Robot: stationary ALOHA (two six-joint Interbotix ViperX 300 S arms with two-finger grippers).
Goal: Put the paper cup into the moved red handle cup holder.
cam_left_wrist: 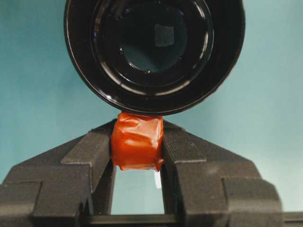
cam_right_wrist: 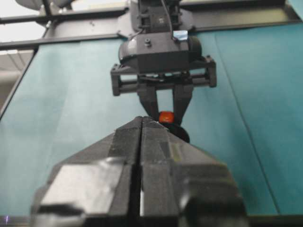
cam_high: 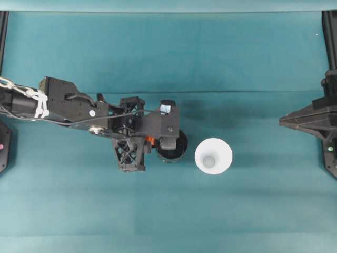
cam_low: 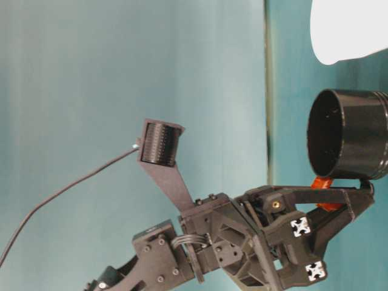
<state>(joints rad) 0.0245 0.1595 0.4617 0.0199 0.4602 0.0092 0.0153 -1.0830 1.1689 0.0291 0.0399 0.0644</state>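
Observation:
The red handle cup holder (cam_high: pixel 176 149) is a glossy black cup standing upright mid-table, its mouth open and empty (cam_left_wrist: pixel 154 52). My left gripper (cam_high: pixel 151 140) is shut on its orange-red handle tab (cam_left_wrist: pixel 137 141), pinched between both fingers (cam_left_wrist: pixel 90 156). The table-level view shows the holder (cam_low: pixel 348 133) with the tab (cam_low: pixel 324 185) in the gripper. The white paper cup (cam_high: pixel 213 156) stands upright just right of the holder, a small gap between them, and its rim also shows at table level (cam_low: pixel 351 30). My right gripper (cam_high: pixel 284 122) rests shut and empty at the right edge (cam_right_wrist: pixel 142 124).
Teal cloth (cam_high: pixel 168 211) covers the whole table, with open room in front of and behind the two cups. The left arm (cam_high: pixel 68 103) stretches in from the left edge. Dark frame posts (cam_high: pixel 329 31) stand at the far corners.

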